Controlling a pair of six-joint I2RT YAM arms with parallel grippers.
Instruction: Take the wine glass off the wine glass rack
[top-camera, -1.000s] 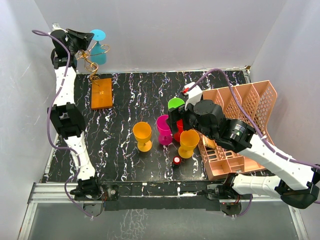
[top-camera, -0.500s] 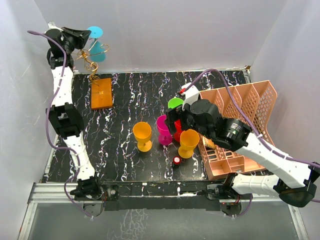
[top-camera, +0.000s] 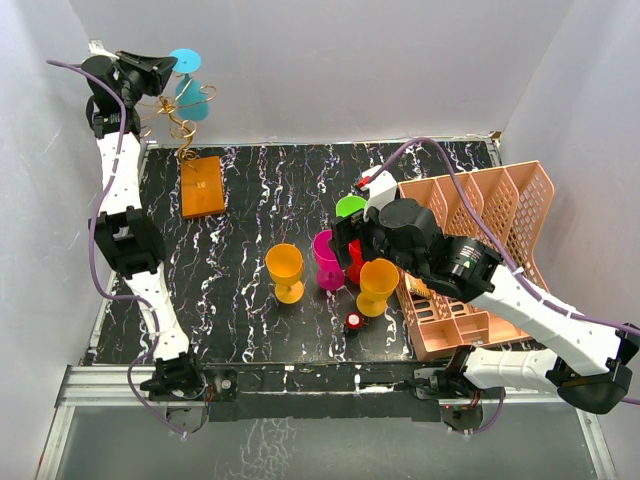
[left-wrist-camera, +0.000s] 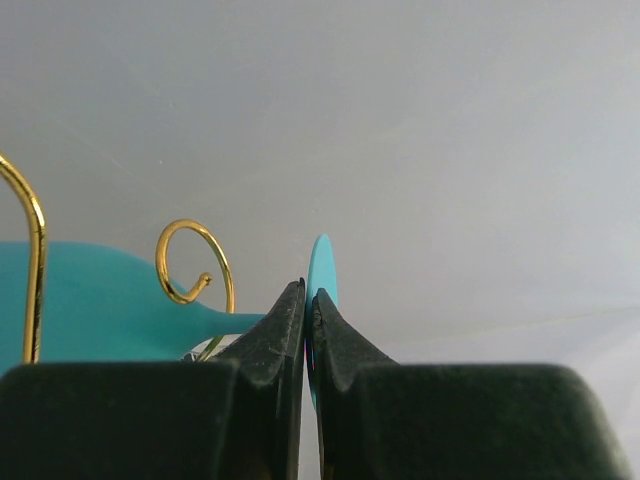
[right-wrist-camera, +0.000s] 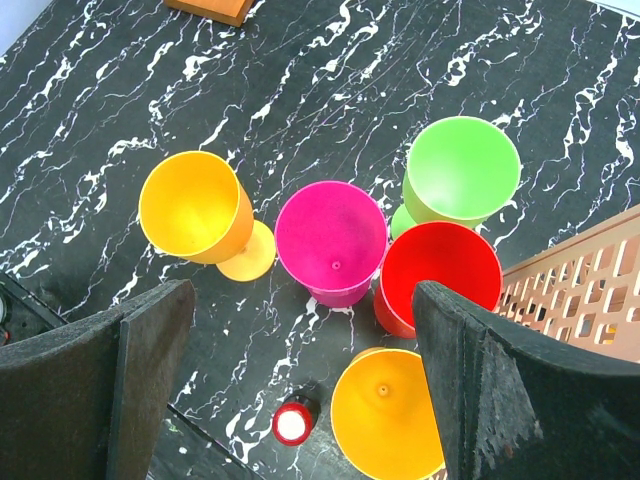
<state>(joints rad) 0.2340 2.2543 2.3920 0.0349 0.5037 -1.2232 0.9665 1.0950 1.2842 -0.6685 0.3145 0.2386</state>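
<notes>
One teal wine glass (top-camera: 190, 95), upper left of frame, beside the wine glass rack (top-camera: 181, 128) curls. Wrist view: long axis horizontal, bowl left, foot right. Left gripper (left-wrist-camera: 308, 297) pinches the foot. Right gripper (right-wrist-camera: 300, 310) is spread above five cups (right-wrist-camera: 332, 240) on the surface (top-camera: 250, 200).

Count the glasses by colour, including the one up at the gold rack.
Orange glasses: 2
Pink glass: 1
Red glass: 1
Green glass: 1
Teal glass: 1
Total: 6

Teal wine glass (left-wrist-camera: 100, 300): bowl cut off at L edge, foot partly behind left tool (left-wrist-camera: 308, 295) (prob. pinched). Lower orange cup (right-wrist-camera: 385, 412) cropped at btm edge.
</notes>
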